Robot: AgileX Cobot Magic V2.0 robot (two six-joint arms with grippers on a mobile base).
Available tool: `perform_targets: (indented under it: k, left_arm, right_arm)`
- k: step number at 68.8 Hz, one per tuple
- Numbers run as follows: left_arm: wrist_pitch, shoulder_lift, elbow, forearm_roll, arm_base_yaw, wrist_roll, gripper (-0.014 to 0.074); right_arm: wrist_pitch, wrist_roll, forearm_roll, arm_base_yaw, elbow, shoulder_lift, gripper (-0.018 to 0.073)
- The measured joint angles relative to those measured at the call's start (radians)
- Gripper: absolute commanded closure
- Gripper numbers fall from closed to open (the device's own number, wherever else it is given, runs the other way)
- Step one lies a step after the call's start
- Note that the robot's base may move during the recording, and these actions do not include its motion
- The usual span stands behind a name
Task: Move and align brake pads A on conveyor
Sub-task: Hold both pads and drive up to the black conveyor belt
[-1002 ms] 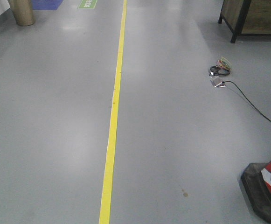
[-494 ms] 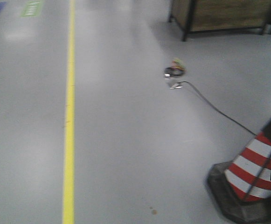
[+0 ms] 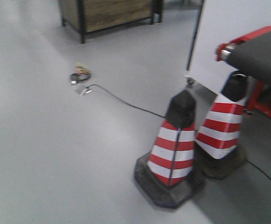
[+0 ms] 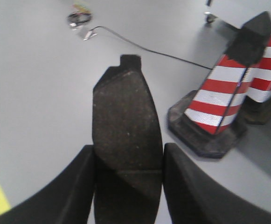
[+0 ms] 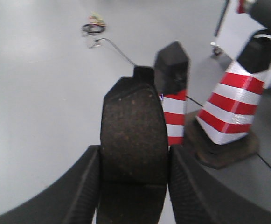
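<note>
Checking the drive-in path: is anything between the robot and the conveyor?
Yes. A red-and-white traffic cone and a second cone beside it stand on the floor before the conveyor, ahead of the shut left hand and right hand. A black cable runs along the floor to them.

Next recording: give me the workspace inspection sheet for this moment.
Surface: conveyor, only its roller-end corner in view, far right.
Job's things: no brake pad in view.
Clutter: two striped cones before the conveyor.
End effectors: left end effector shut on nothing; right end effector shut on nothing.
Cables: black cable running to a wire coil.
Surroundings: wooden cabinet.
</note>
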Motion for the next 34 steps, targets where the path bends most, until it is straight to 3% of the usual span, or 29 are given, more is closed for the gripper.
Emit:
perform_targets:
  k: [34]
  left_arm:
    - [0.000, 0.000, 0.000, 0.000, 0.000, 0.000, 0.0603]
  right_arm:
    - [0.000, 0.000, 0.000, 0.000, 0.000, 0.000, 0.0564]
